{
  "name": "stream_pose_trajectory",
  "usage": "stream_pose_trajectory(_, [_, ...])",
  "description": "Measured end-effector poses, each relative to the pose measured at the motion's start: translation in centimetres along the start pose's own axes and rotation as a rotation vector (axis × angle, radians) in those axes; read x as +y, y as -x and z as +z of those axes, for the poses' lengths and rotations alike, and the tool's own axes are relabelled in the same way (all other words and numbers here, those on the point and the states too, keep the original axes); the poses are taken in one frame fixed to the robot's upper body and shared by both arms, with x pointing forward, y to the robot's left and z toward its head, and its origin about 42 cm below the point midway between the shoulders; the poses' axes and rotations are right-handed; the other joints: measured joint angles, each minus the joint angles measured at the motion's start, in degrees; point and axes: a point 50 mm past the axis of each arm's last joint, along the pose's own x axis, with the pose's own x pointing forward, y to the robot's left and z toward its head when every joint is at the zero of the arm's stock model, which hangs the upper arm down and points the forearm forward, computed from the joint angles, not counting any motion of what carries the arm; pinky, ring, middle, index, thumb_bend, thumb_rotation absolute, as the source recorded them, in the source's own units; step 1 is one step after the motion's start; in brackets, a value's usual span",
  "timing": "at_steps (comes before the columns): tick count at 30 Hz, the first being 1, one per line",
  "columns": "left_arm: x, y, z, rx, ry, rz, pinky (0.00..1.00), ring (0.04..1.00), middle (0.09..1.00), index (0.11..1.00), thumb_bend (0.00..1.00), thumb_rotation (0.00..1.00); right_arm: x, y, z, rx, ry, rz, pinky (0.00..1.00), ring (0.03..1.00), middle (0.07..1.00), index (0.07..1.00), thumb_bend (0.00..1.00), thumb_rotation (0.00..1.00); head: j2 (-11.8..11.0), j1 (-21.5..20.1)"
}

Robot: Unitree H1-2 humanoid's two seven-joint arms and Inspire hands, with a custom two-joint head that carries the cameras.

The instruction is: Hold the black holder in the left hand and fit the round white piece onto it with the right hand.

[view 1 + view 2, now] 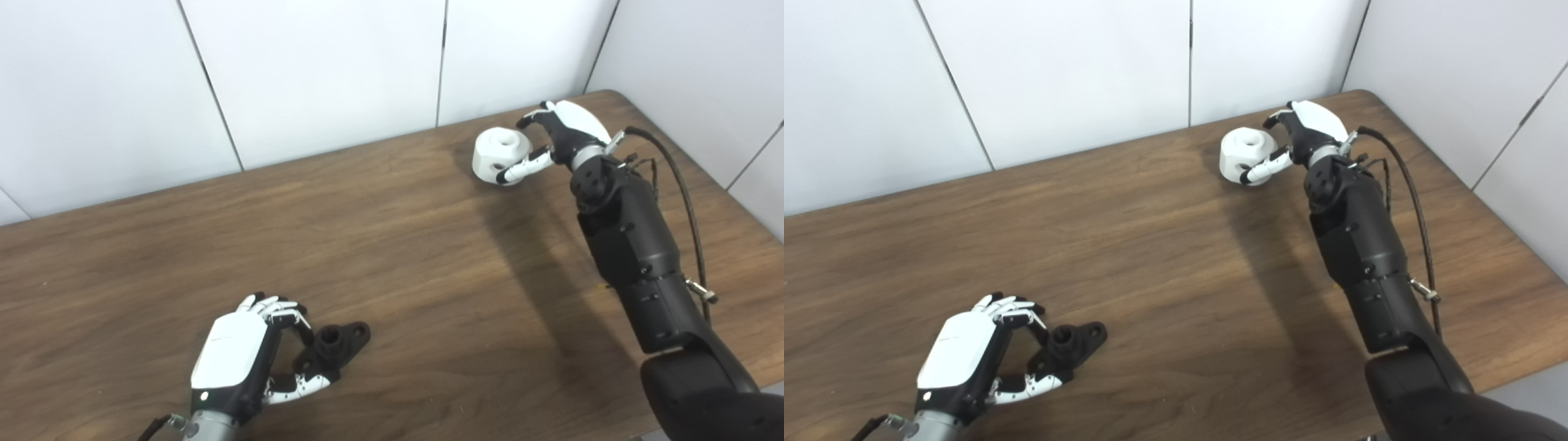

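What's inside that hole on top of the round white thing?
The round white piece has a round hole in its top, but its inside is in shadow, so the contents cannot be told. The right hand is open at its right side, the thumb covering part of it.

A brown wooden table (398, 257) carries a black holder (335, 346) and a round white piece (499, 154).

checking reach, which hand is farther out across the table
The right hand, at the white piece near the far edge; the left hand is at the holder near the front.
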Motion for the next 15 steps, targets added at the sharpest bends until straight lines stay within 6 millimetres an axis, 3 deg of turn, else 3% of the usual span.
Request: stream_pose_trajectory(15, [-0.1,-0.06,-0.02,0.003,0.002,0.002,0.94,0.849,0.751,0.486,0.52,0.05,0.19,-0.11,-0.03,-0.002,0.023,0.014,1.0,1.0,0.992,0.743,0.89,0.3,0.0,0.53])
